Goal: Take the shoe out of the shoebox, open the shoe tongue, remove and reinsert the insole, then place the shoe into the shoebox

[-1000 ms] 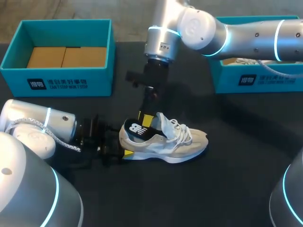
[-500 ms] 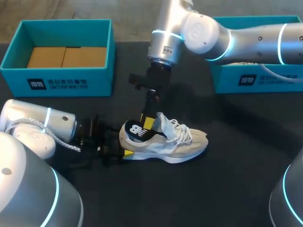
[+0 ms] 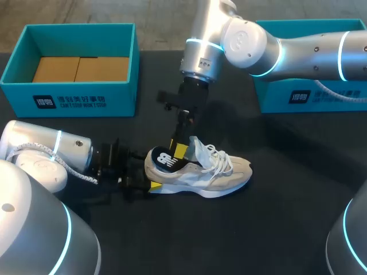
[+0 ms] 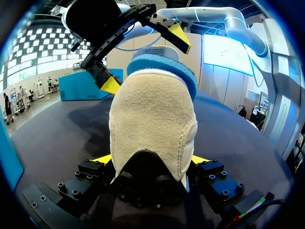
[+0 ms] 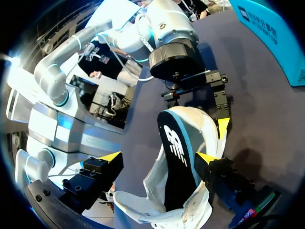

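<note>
A beige sneaker (image 3: 200, 171) lies on the black table, toe pointing right. My left gripper (image 3: 148, 173) comes in low from the left and is shut on its heel. In the left wrist view, yellow tips press both sides of the heel (image 4: 152, 124). A black insole (image 3: 166, 158) with a white logo sticks up out of the shoe's opening. My right gripper (image 3: 178, 146) hangs open just above it. In the right wrist view the insole (image 5: 175, 162) stands between the wide-apart fingers (image 5: 110, 157), touching neither clearly.
A teal shoebox (image 3: 71, 98) with a brown cardboard floor stands at the back left. A second teal box (image 3: 312, 98) stands at the back right, partly behind my right arm. Bare black table lies in front of the shoe.
My right arm has shifted slightly to the right above the shoe's heel. The shoe and my left gripper have stayed in place.
</note>
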`<move>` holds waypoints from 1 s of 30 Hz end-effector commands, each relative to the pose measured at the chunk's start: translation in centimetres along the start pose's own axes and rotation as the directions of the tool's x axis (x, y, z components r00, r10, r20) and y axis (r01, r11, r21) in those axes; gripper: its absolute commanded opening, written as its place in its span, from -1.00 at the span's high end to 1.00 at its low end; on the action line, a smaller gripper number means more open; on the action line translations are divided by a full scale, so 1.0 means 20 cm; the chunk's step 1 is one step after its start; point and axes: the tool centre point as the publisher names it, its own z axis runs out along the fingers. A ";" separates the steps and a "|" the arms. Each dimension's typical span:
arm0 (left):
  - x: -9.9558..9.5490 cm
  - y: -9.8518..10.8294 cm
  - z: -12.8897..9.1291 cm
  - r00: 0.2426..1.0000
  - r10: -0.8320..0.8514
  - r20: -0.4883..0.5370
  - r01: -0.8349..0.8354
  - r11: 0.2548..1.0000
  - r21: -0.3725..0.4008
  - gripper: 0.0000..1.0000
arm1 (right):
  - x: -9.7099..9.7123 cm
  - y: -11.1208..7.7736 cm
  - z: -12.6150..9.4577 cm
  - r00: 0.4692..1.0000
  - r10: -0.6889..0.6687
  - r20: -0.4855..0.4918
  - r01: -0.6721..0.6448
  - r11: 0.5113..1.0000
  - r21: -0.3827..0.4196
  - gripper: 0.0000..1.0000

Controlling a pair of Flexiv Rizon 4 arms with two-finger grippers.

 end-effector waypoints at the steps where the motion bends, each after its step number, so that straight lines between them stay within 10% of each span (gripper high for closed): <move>1: 0.00 0.01 0.00 1.000 -0.001 -0.001 0.001 1.000 -0.003 1.00 | 0.00 -0.03 0.04 1.000 0.012 0.006 -0.012 1.000 -0.015 -1.00; 18: 0.00 0.01 0.00 1.000 -0.001 -0.001 0.001 1.000 -0.003 1.00 | 0.01 -0.04 0.09 0.998 0.055 0.022 -0.054 0.997 -0.052 -0.98; 26: 0.00 0.01 0.00 1.000 -0.001 -0.001 0.001 1.000 -0.003 1.00 | -0.01 -0.02 0.07 0.997 0.066 0.027 -0.065 0.997 -0.048 0.50; 30: 0.00 0.01 0.00 1.000 -0.001 -0.001 0.001 1.000 -0.003 1.00 | -0.02 -0.01 0.06 0.997 0.069 0.028 -0.068 0.997 -0.044 0.72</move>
